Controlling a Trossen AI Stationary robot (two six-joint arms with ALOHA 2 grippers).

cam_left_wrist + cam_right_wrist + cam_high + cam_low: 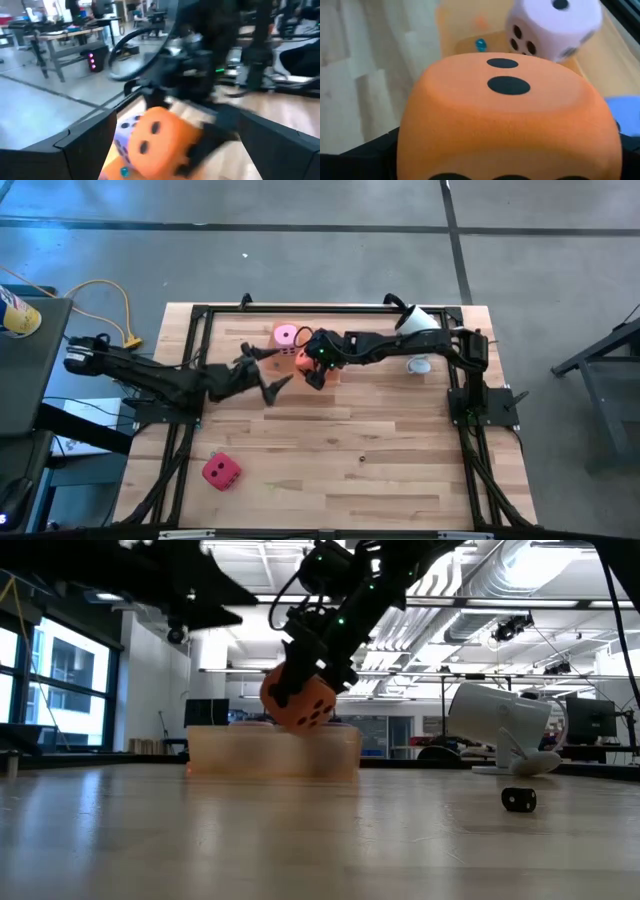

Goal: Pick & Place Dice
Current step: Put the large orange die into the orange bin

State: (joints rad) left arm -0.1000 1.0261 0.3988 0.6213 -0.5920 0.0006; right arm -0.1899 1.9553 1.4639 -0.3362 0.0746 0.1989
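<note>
My right gripper [316, 370] reaches from the table's right and is open around the orange die [300, 702], which is above the translucent orange tray [225, 752]. A pale pink die [285, 335] sits in the tray, and also shows in the right wrist view [555, 22]. The red die [220, 470] rests on the table near its near-left corner. A pale blue-lavender patch [620, 110] beside the orange die may be the purple die; I cannot tell. My left gripper [267, 370] is open, just left of the tray, and touches nothing. My right gripper has the orange die between its two open fingers. The fingers [325, 665] come from above, slanting down from the table's right. The die is tilted over the tray's rim.
A white camera-like device [500, 725] stands on the table's far right. A small black object [518, 800] lies on the bare wood near the middle. Black frame rails [190, 380] run along the table's edges. Open tabletop lies toward the near side.
</note>
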